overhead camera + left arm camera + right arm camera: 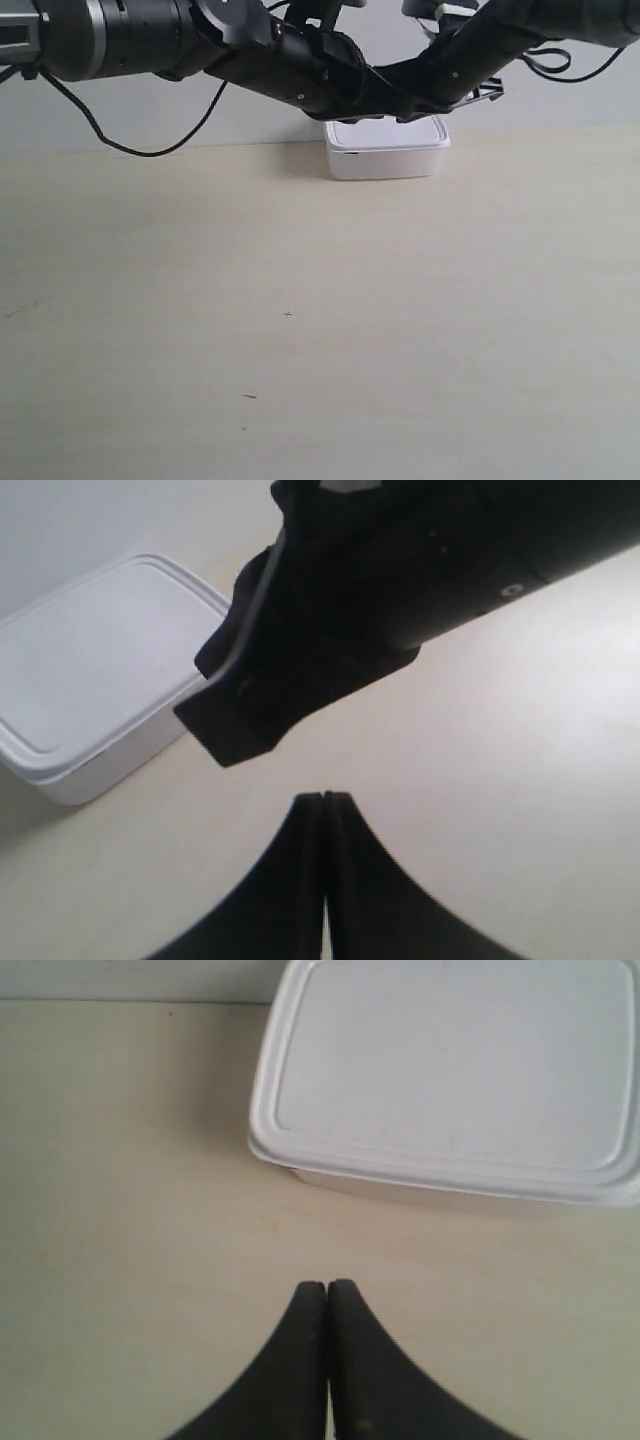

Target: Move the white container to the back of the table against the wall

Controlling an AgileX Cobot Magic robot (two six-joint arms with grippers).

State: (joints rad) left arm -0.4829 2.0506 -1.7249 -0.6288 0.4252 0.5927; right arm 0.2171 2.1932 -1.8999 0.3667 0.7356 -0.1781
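The white container (388, 150) stands at the far edge of the table (300, 300), close under the wall (560, 100), lid on. Two black arms cross just above it, one from the exterior view's left (290, 65) and one from its right (480, 50); their fingertips are lost in the dark tangle there. In the left wrist view the left gripper (324, 798) is shut and empty over bare table, off to one side of the container (90, 670). The right gripper (327, 1285) is also shut and empty, a short gap from the container (450, 1070).
Part of the other arm (340, 620) hangs close in front of the left gripper. A black cable (150, 152) droops from the arm at the exterior view's left towards the table's back edge. A few tiny dark specks (288, 314) mark the table.
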